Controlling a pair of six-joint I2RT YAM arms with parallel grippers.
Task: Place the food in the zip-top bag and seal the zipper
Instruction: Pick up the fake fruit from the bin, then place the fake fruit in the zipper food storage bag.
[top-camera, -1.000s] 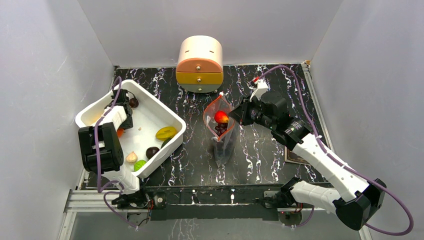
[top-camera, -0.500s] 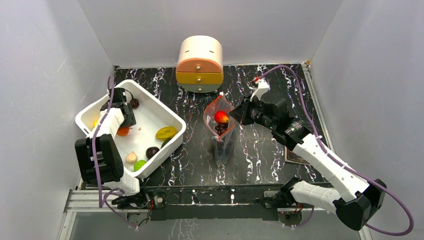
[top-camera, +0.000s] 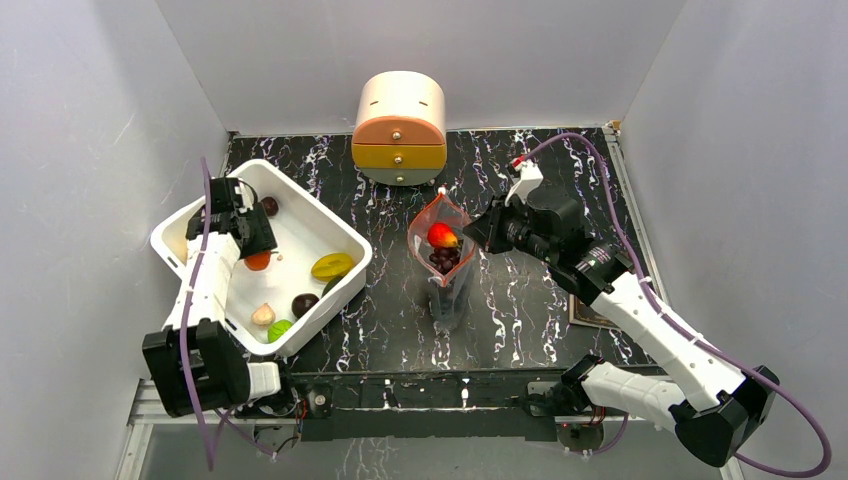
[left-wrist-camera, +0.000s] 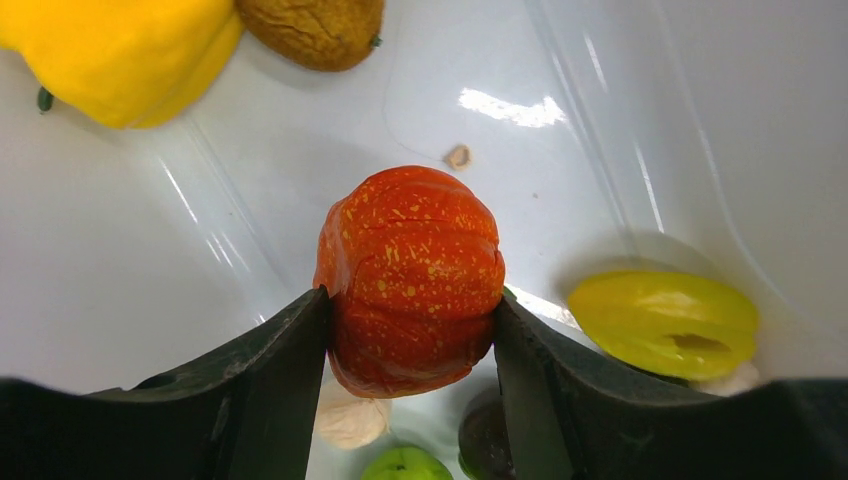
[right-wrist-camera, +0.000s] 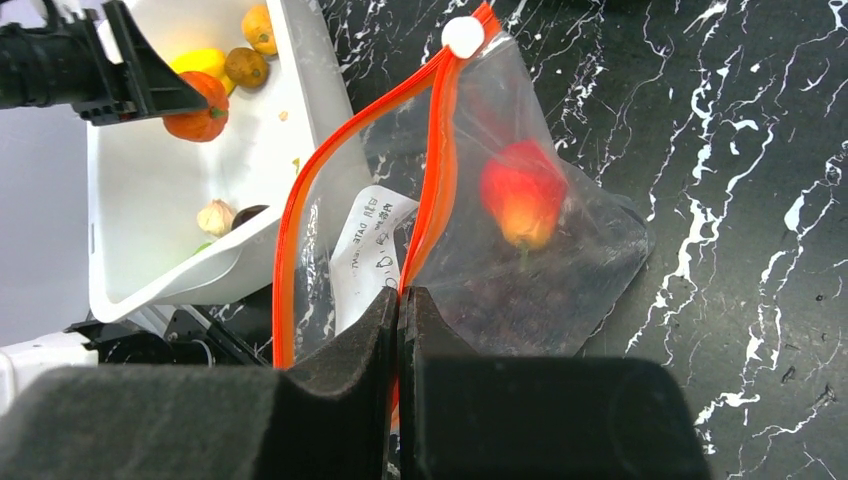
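A speckled orange-red toy pumpkin (left-wrist-camera: 410, 270) (top-camera: 257, 261) hangs just above the floor of the white tub (top-camera: 320, 212), and my left gripper (left-wrist-camera: 410, 305) (top-camera: 250, 248) is shut on its sides. More food lies in the tub: a yellow-green star fruit (left-wrist-camera: 665, 320), a yellow piece (left-wrist-camera: 120, 50) and a brown one (left-wrist-camera: 315, 28). The zip-top bag (top-camera: 445, 275) (right-wrist-camera: 570, 270) stands mid-table with its mouth open. It holds a red fruit (right-wrist-camera: 522, 195) and dark grapes (top-camera: 442, 258). My right gripper (right-wrist-camera: 400, 295) (top-camera: 470, 232) is shut on the red-orange zipper (right-wrist-camera: 440, 150) at the bag's right rim.
A rounded cream and orange drawer box (top-camera: 399, 128) stands at the back of the black marble table. Grey walls close in on the left, back and right. The tub also holds a garlic bulb (top-camera: 263, 315), a green fruit (top-camera: 280, 327) and a dark one (top-camera: 305, 303).
My left arm's elbow has swung down toward the near edge, and the pumpkin now shows more fully, slightly further right in the tub. The right gripper and the bag have barely moved.
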